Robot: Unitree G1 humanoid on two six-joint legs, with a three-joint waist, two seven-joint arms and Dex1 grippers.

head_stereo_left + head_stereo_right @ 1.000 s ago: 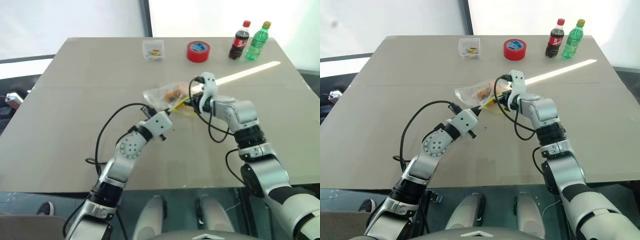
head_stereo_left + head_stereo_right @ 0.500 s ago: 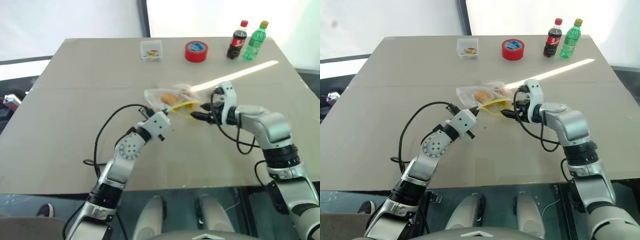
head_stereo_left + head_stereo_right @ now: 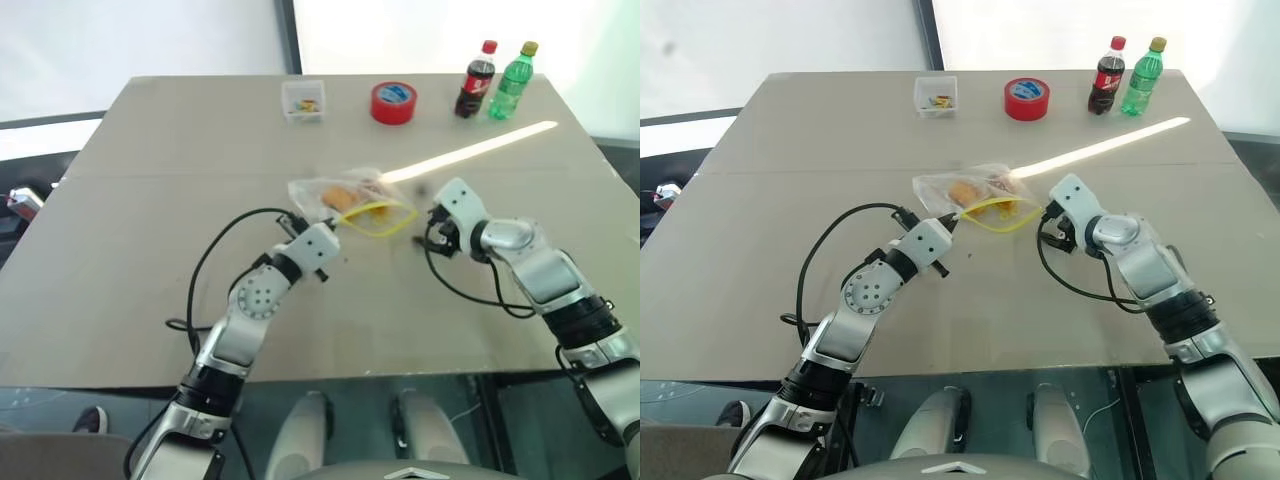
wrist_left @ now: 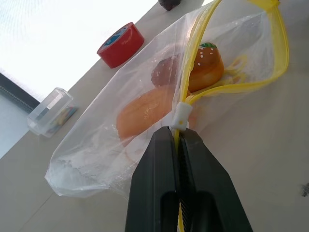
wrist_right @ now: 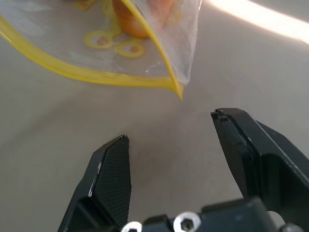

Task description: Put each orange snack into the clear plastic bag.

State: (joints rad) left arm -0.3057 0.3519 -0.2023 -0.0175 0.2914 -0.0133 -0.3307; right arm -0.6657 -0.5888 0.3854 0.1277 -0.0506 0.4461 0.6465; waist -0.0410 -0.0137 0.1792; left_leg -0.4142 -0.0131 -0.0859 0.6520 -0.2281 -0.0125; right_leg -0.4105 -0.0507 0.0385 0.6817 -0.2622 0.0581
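Note:
The clear plastic bag [image 3: 352, 198] lies on the table with its yellow seal strip [image 4: 270, 53] gaping open. My left gripper [image 4: 177, 132] is shut on that strip beside the white slider. Two orange snacks sit inside the bag: a glossy bun-like one [image 4: 206, 67] near the mouth and a paler one [image 4: 145, 113] deeper in, with a dark brown piece beside them. My right gripper [image 5: 171, 129] hangs open and empty just right of the bag's mouth, a short gap from the bag's corner [image 5: 177, 89].
Along the far edge stand a small clear box [image 3: 303, 99], a red tape roll [image 3: 394, 102], a cola bottle [image 3: 477, 80] and a green bottle [image 3: 513, 68]. Black cables loop beside both forearms. A bright sun stripe crosses the table right of the bag.
My right gripper has pulled out of the bag's mouth, moved right and down, rolled, and opened. The left gripper and the bag have stayed put.

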